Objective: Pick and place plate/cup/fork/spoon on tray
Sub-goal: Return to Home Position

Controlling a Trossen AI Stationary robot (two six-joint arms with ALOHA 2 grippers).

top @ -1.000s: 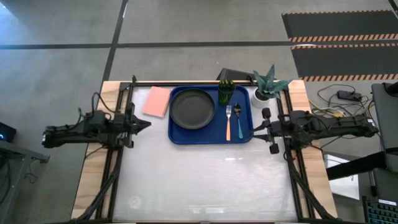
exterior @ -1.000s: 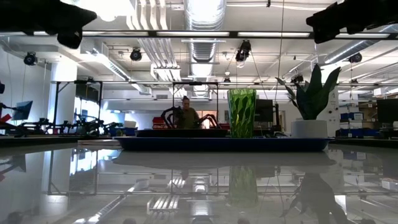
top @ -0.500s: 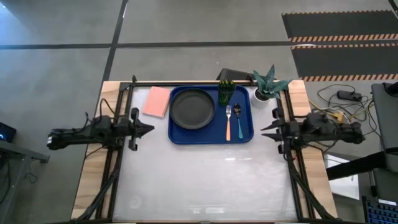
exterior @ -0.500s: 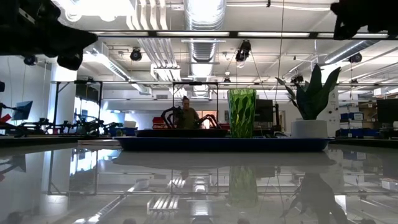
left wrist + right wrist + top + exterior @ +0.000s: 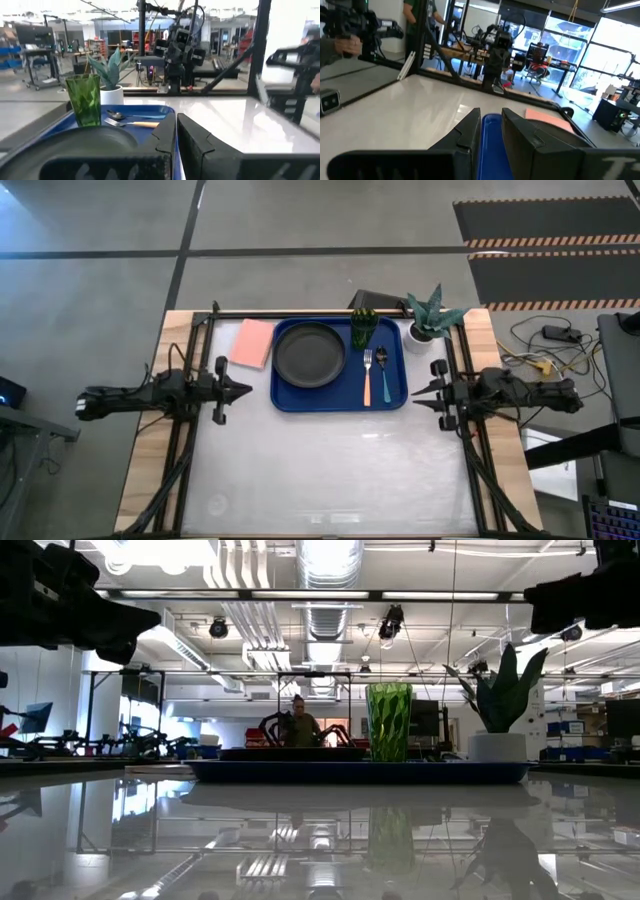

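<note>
Tray (image 5: 338, 400): you have plate (image 5: 310, 354), cup (image 5: 362, 330), fork (image 5: 367, 375), spoon (image 5: 384, 373) on it.
Left gripper (image 5: 246, 389): pressed together, left of tray.
Right gripper (image 5: 418, 392): nearly together, right of tray.

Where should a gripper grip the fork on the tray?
Probably the fork's orange handle, from straight above, jaws across its width. It lies flat on the tray, and the handle lies clear of the spoon beside it, leaving room there for fingers.

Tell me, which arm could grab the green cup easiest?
Probably the right. The cup stands on the tray's right half, nearer the right gripper; the left gripper would have to cross over the plate.
</note>
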